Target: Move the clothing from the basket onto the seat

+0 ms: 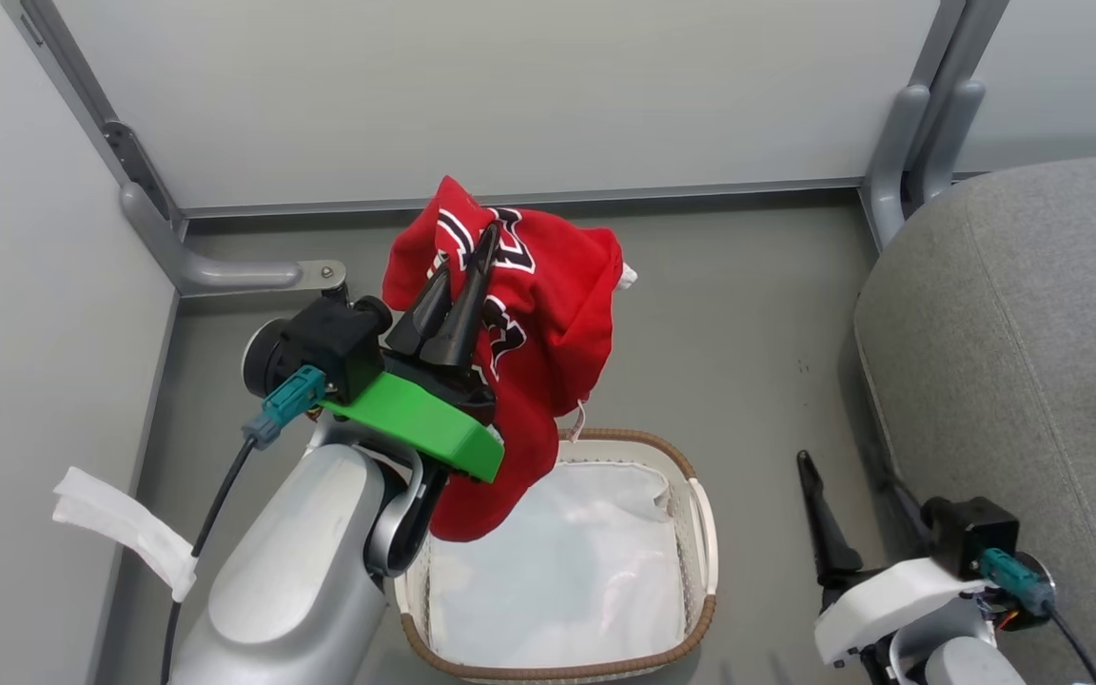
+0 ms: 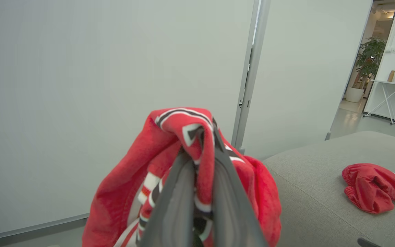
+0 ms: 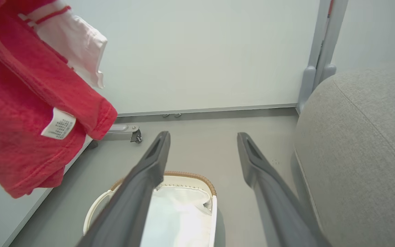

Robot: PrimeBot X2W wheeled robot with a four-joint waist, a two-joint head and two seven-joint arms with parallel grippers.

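Basket (image 1: 638,440) holds white liner (image 1: 567,571); jersey (image 1: 557,314) pinched in left tool (image 1: 489,233) above it

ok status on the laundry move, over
Left gripper shut on the jersey, held up over the basket. Right gripper open, empty. Shorts already on the seat. Nothing seen in the way.

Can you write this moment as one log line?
left gripper: shut on jersey, above basket | right gripper: open | shorts: on seat | liner: in basket
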